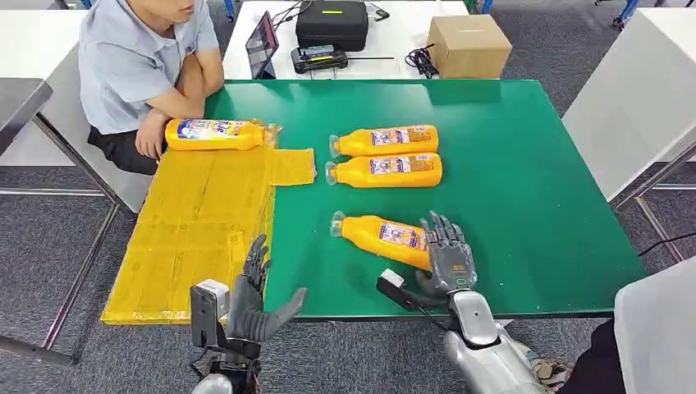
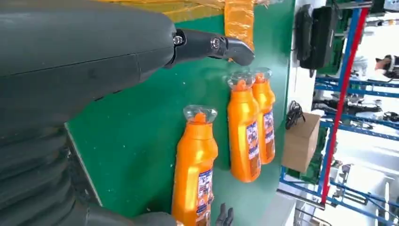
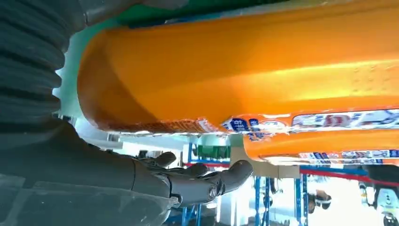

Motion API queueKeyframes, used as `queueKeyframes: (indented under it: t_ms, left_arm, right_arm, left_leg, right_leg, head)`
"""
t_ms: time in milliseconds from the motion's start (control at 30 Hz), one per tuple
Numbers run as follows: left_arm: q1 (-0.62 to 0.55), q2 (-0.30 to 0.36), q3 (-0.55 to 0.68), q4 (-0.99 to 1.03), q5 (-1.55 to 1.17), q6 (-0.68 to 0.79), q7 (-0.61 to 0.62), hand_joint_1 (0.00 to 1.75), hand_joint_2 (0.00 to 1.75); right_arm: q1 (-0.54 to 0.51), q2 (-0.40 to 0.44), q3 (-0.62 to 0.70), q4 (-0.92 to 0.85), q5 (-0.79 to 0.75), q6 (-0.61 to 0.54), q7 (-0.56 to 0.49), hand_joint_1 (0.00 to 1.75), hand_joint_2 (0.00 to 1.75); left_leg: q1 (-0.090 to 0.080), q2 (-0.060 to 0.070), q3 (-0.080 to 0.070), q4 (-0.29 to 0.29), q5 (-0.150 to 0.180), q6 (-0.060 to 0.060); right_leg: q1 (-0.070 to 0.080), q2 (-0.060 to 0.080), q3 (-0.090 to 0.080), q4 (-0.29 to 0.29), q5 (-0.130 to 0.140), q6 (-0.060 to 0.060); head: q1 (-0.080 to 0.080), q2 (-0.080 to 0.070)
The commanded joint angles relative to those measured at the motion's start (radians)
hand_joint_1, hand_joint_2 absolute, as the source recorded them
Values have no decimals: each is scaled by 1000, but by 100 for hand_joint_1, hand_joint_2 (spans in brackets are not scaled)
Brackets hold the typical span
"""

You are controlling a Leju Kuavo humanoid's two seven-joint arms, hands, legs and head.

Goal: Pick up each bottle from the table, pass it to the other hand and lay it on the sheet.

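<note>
Glossy orange plastic bottles (image 1: 386,141); smooth matt green table (image 1: 525,180); shiny yellow sheet (image 1: 201,230).

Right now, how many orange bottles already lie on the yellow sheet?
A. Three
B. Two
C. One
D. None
C: one bottle lies at the far end of the yellow sheet, by the seated person; the other three bottles lie on the bare green table.

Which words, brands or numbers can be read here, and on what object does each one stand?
None can be read with certainty.
Labels on the four orange bottles, such as the nearest bottle: printed, but too small or blurred.
Same label close up: blue and white characters, blurred.
Cardboard box: no visible text.
</note>
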Motion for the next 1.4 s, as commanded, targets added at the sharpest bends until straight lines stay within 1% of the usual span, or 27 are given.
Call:
queueKeyframes:
  t_ms: [33,133,167,267,367,467,667,733,833,867,967,1100,1267,1300,1400]
  left_arm:
    - [1,45,-27,1,-6,4,17,0,175]
    - [1,45,-27,1,-6,4,17,0,175]
    - [0,45,-28,0,-7,2,20,0,175]
    - [3,50,-29,-8,-13,-4,36,0,175]
    - [2,55,-34,-17,-12,-25,57,0,175]
    - [-6,50,-32,-10,-15,-33,62,0,175]
    - [-6,50,-32,-9,-3,-56,78,0,175]
    - [3,55,-29,-18,7,-66,93,0,175]
    - [17,57,-20,-32,5,-61,93,0,175]
    - [22,58,-16,-34,2,-59,94,0,175]
    - [25,58,-16,-33,0,-58,94,0,175]
    - [21,60,-21,-28,-7,-59,97,0,175]
    - [21,60,-21,-28,-7,-59,97,0,175]
    - [21,60,-21,-28,-7,-59,97,0,175]
    - [20,60,-22,-27,-9,-60,99,0,175]
  right_arm:
    - [17,-6,48,-32,-41,31,-21,0,175]
    - [17,-6,48,-32,-41,31,-21,0,175]
    - [18,-9,48,-37,-43,35,-19,0,175]
    - [10,-9,40,-33,-26,36,37,0,175]
    - [-22,-4,11,31,-22,64,88,0,175]
    - [-55,2,-10,100,-27,44,77,0,175]
    - [-62,12,-19,112,-20,55,90,0,175]
    - [-56,17,-15,81,-18,83,92,0,175]
    - [-43,8,16,21,20,107,128,0,175]
    - [-32,5,21,-15,17,115,129,0,175]
    - [-20,3,23,-50,-4,130,123,0,175]
    - [-10,-4,-2,-63,-67,164,121,0,175]
    - [-10,-8,-3,-62,-67,164,121,0,175]
    - [-10,-8,-3,-62,-67,164,121,0,175]
    - [-13,-8,1,-55,-66,171,123,0,175]
  left_leg:
    - [2,1,2,0,-2,-2]
    - [1,0,0,0,0,-1]
    - [2,0,1,0,-1,-2]
    - [1,0,0,0,-1,-2]
    - [1,0,-1,0,-1,-2]
    - [1,0,-1,-1,0,-1]
    - [1,0,-1,-1,0,-1]
    - [1,0,0,-1,0,-1]
    - [1,0,0,0,-1,-2]
    - [1,0,-1,0,-1,-2]
    - [2,0,1,0,-2,-3]
    - [1,-1,-1,0,0,-2]
    - [0,-1,-2,0,0,-1]
    - [2,-1,0,0,-1,-2]
    - [1,-1,-2,-1,0,-1]
  right_leg:
    - [2,0,3,-1,-1,-3]
    - [1,0,0,-1,0,-2]
    - [2,0,1,-1,-1,-3]
    - [1,0,0,-1,-1,-2]
    - [1,0,0,-1,-1,-2]
    - [1,0,-1,-1,0,-2]
    - [1,0,0,-1,0,-2]
    - [1,0,0,-1,0,-2]
    - [2,0,0,-1,-1,-3]
    - [1,0,-1,0,0,-2]
    - [2,0,1,-1,-1,-3]
    - [1,-1,-1,0,-1,-2]
    - [0,-1,-1,0,0,-1]
    - [2,-1,1,-1,-1,-3]
    - [1,-1,-1,-1,0,-2]
  head:
    - [0,0]
    - [0,0]
    - [0,0]
    - [0,0]
    - [0,0]
    - [0,0]
    - [0,0]
    - [0,0]
    - [0,0]
    - [0,0]
    - [0,0]
    - [0,0]
    - [0,0]
    - [0,0]
    - [0,0]
